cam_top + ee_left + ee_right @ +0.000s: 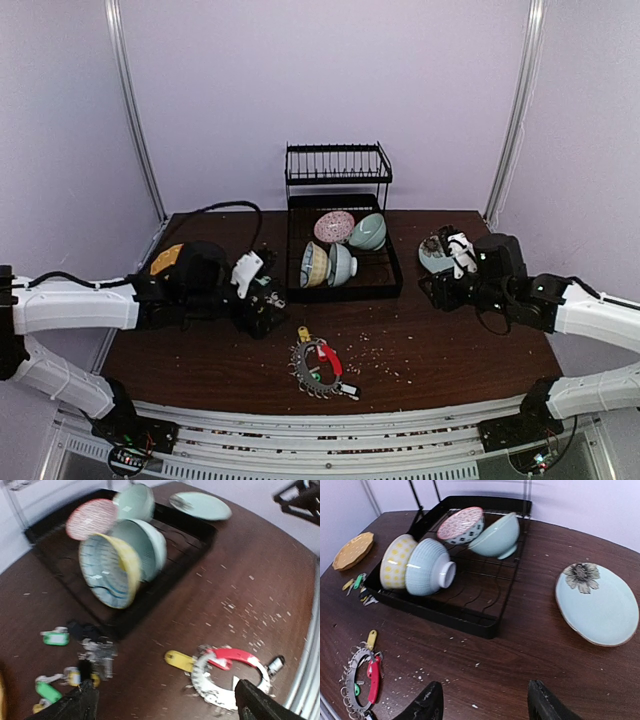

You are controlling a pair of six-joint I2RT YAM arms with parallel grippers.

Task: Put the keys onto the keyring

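On the dark brown wooden table (450, 350), a black wire dish rack (345, 292) sits at 12 o'clock. The left gripper (165, 695) and right gripper (485, 690) both gape wide and hold nothing. The large silver keyring with a red sleeve (318, 368) lies at the rack's 6 o'clock. Small silver keys with green and yellow tags (55, 638) lie loose at the rack's 8 o'clock.

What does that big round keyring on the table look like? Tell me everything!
The keyring is a big silver metal ring with a red plastic sleeve along one side and many little rings round its rim. It lies flat on the dark wooden table, in front of the black dish rack. A yellow tag sits at its far edge and a small green one inside. Nothing holds it.
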